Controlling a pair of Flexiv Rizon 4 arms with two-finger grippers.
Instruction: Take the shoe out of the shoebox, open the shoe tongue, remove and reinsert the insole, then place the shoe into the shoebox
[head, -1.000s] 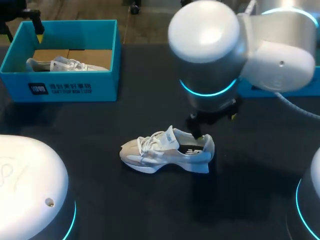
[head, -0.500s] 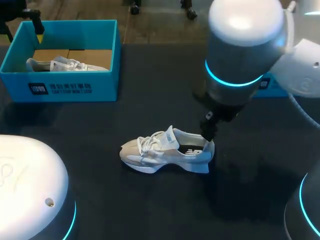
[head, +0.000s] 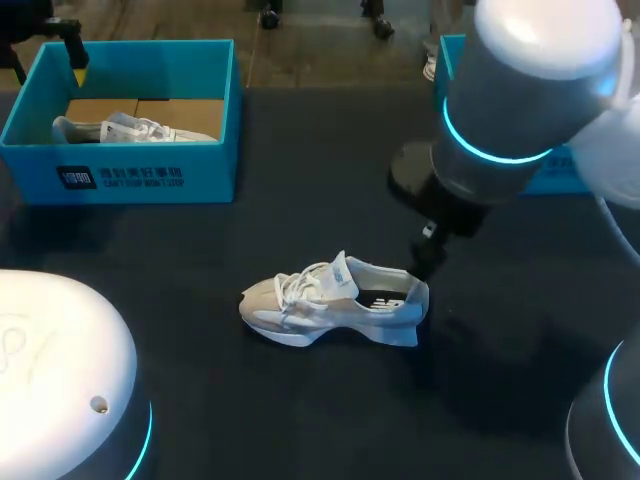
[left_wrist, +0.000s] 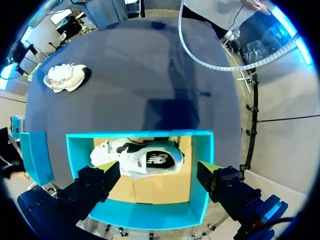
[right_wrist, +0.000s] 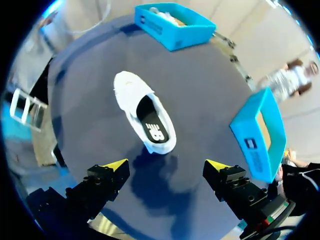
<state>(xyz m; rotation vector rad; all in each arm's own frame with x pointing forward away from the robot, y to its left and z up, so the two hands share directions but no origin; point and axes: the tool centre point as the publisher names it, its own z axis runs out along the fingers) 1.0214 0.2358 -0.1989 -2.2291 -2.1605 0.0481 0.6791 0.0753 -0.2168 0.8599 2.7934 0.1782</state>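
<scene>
The shoe (head: 335, 300) stands on its sole in the middle of the table (head: 300, 410), out of the shoebox (head: 125, 170) and well apart from it, with its toe toward my left side. The dark insole (right_wrist: 152, 125) shows inside it. My right claw (right_wrist: 166, 165) hangs above the table with its fingers spread wide and holding nothing, and the heel end of the shoe is just ahead of it. My left claw (left_wrist: 159, 172) hovers over the shoebox, fingers also wide apart and gripping nothing. A second shoe (left_wrist: 137, 157) stands on its sole on the cardboard floor inside the shoebox. Another blue box (right_wrist: 260, 132) sits near the table's edge on my right.
</scene>
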